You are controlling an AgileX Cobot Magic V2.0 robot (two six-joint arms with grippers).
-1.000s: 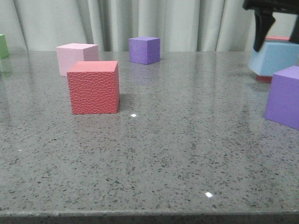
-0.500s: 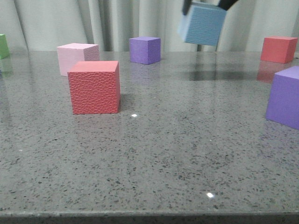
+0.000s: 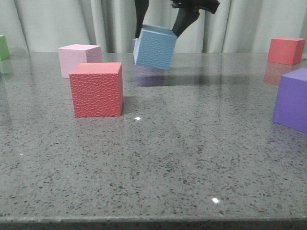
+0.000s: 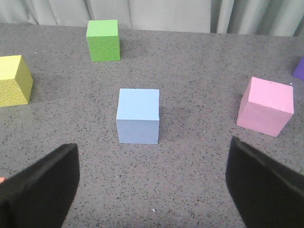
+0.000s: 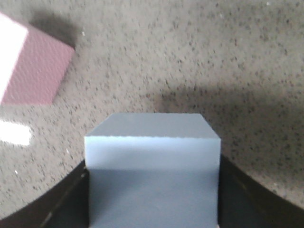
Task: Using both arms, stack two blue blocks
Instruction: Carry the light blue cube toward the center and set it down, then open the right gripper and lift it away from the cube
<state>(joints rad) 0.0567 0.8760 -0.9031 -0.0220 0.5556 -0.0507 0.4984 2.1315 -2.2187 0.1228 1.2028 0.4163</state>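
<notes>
My right gripper (image 3: 161,26) is shut on a pebbly blue block (image 3: 154,46) and holds it tilted above the back middle of the table. In the right wrist view this block (image 5: 152,142) fills the space between the dark fingers (image 5: 66,199) of my right gripper (image 5: 152,204). The smoother blue block (image 4: 138,115) stands on the table in the left wrist view, ahead of my left gripper (image 4: 152,190). That gripper is open and empty, with its jaws wide apart and short of the block. The smoother block and the left gripper are out of the front view.
A red cube (image 3: 96,89) and a pink cube (image 3: 76,58) stand at the left, and a green cube (image 3: 3,47) at the far left edge. A purple cube (image 3: 292,98) and a red cube (image 3: 286,50) stand at the right. Near the smoother block are a green cube (image 4: 103,40), a yellow cube (image 4: 13,80) and a pink cube (image 4: 266,105).
My right gripper has carried the pebbly blue block from the far right, up and leftward, then down to the back middle, in front of the far purple cube.
</notes>
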